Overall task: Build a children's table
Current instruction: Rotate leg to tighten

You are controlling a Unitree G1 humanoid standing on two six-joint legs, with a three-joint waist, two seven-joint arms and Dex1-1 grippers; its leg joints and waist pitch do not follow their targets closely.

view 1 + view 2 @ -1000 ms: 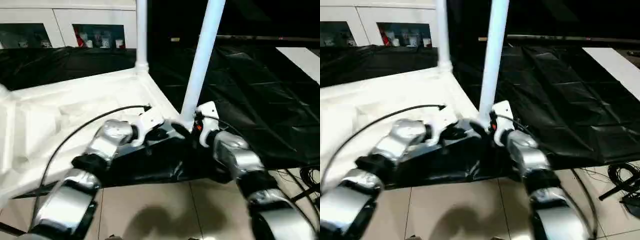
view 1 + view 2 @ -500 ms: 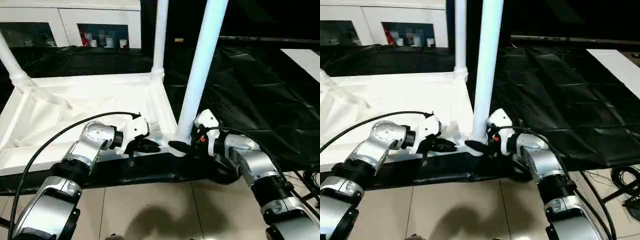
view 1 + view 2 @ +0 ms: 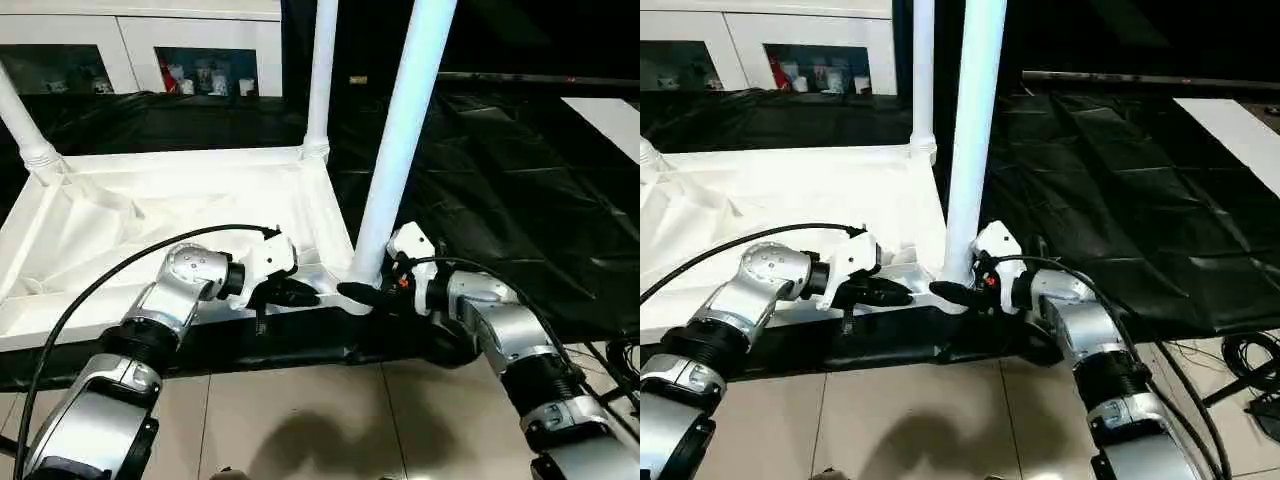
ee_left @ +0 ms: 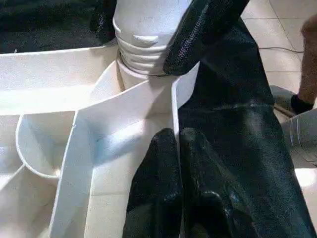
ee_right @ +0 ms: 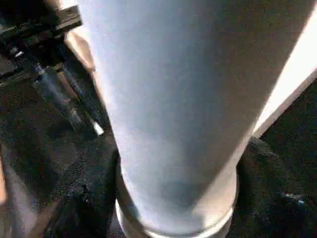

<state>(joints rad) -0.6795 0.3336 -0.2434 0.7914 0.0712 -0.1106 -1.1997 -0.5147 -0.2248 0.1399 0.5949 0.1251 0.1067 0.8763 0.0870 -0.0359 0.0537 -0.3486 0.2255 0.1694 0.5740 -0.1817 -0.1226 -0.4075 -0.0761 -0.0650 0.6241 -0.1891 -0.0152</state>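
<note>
The children's table lies upside down, its white rimmed top [image 3: 150, 160] on the black-covered work table. Three white legs stand up from its corner sockets: the near right leg [image 3: 400, 130], the far right one [image 3: 322, 70] and a far left one [image 3: 20, 120]. My right gripper [image 3: 362, 287] straddles the near right leg [image 5: 173, 99] at its base, with black fingers [image 5: 84, 198] pressed against both sides. My left gripper [image 3: 305, 296] is shut on the rim, its tips [image 4: 178, 144] pinching the thin white wall just beside that corner socket.
The black cover [image 3: 520, 200] stretches to the right and behind the white top. White cabinets [image 3: 130, 50] stand at the back. A white panel [image 3: 610, 115] lies at the far right. Tiled floor [image 3: 300, 420] and loose cables [image 3: 620, 350] lie below the table's front edge.
The camera swung early in the second, then held still. My right gripper's fingers have drawn in around the base of the near right leg. The left gripper stays shut on the rim.
</note>
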